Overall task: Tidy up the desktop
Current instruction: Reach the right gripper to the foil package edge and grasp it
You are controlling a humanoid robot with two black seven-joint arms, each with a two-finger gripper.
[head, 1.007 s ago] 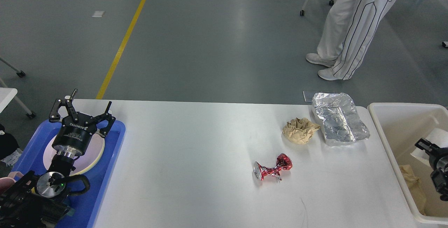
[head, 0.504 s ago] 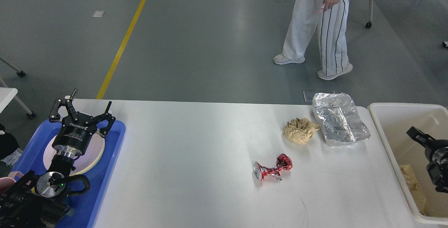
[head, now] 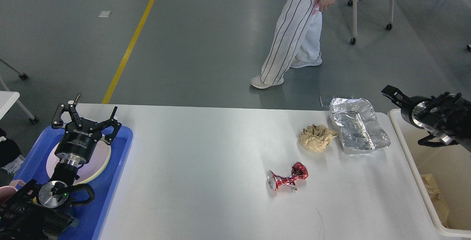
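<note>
Head view: the white counter (head: 206, 166) is spread across the middle of the scene, with a blue tray (head: 123, 148) at its left end and a cream bin (head: 412, 166) at its right end. Three pieces of rubbish are left on the counter toward the right: a crushed red can (head: 287, 177) lying nearest, a crumpled brown paper ball (head: 316, 137) behind it, and a crinkled foil sheet (head: 357, 129) just beside the paper, at the far right corner. A scrap of brown paper (head: 434, 196) is seen inside the bin. The left claw (head: 85, 118) is held over the tray, above a pale plate (head: 99, 159), its fingers spread wide and empty. The right claw (head: 390, 93) is raised over the far corner of the bin, close to the foil; it is seen dark and end-on, so whether it is spread or closed cannot be told, and nothing is seen held in it. The step in hand is judged to be a reach by the right arm toward the next piece of rubbish. For the next move, the right claw would need to be brought down over one piece, probably the foil or the paper ball as the nearest, and closed on it gently, since both are light and easily pushed away. The piece would then have to be carried over the bin rim. The can, with its uneven shape, may roll if nudged.
</note>
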